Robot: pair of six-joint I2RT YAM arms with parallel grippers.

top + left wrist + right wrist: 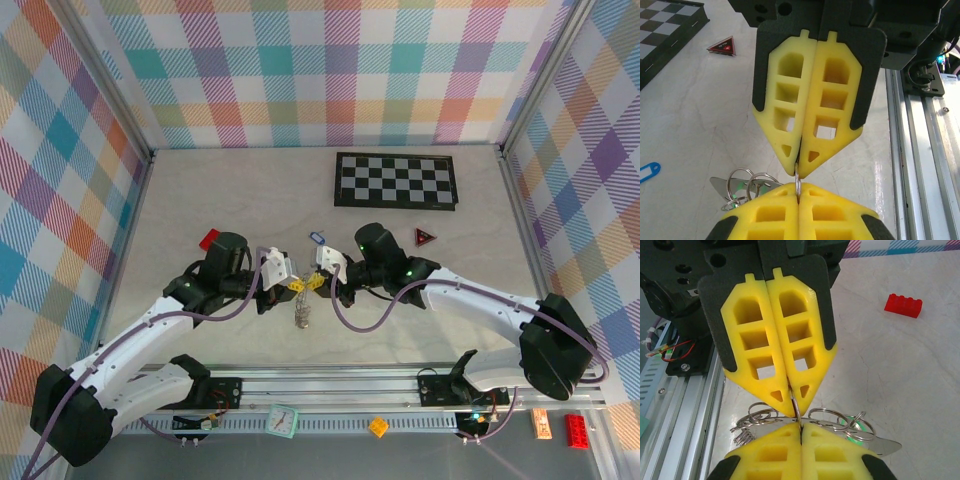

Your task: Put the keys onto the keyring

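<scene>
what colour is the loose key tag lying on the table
The key tag is blue with a pale centre, clearest in the left wrist view.

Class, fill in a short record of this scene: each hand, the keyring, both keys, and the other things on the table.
left hand: shut on the keyring, tip to tip with the right hand
right hand: shut on the same ring
keyring: bunch of metal rings at the fingertips
blue key: lying on the table, beyond both hands
green key: among the rings, mostly hidden
others: red block, red triangle, chequered board
</scene>
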